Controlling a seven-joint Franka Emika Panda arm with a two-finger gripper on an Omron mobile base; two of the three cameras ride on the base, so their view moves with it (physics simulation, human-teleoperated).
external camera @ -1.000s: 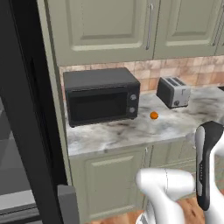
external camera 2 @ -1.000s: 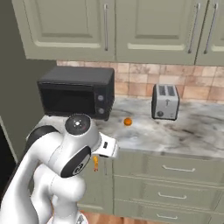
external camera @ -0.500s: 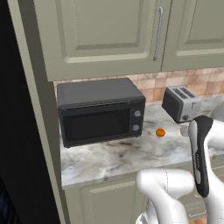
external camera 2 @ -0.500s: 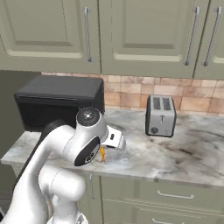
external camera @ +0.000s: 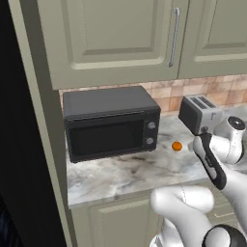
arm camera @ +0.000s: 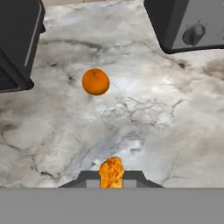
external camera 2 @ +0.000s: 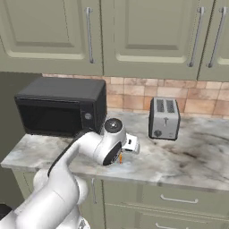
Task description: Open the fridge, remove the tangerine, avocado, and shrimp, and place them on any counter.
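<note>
My gripper (arm camera: pixel 111 176) is shut on the shrimp (arm camera: pixel 111 170), a small curled orange piece between the fingertips, held low over the marbled counter (arm camera: pixel 144 113). From the right base view the shrimp (external camera 2: pixel 120 158) shows as an orange speck under the hand, just above the counter (external camera 2: pixel 192 161). The tangerine (arm camera: pixel 96 81) lies on the stone ahead of the gripper, between microwave and toaster, and it also shows as the small orange ball (external camera: pixel 177 145) in the left base view. The fridge (external camera: pixel 19 144) is a dark mass at the far left. The avocado is out of view.
A black microwave (external camera: pixel 111 123) stands on the counter's left part, and a steel toaster (external camera: pixel 198 113) stands to its right against the tiled wall. Sage-green wall cabinets (external camera 2: pixel 143 31) hang overhead. Bare marble (external camera: pixel 120 173) lies in front of the microwave.
The base has driven closer to the counter, so the whole picture shifted and the fridge slid out to the left. The arm has reached out over the counter with the shrimp.
</note>
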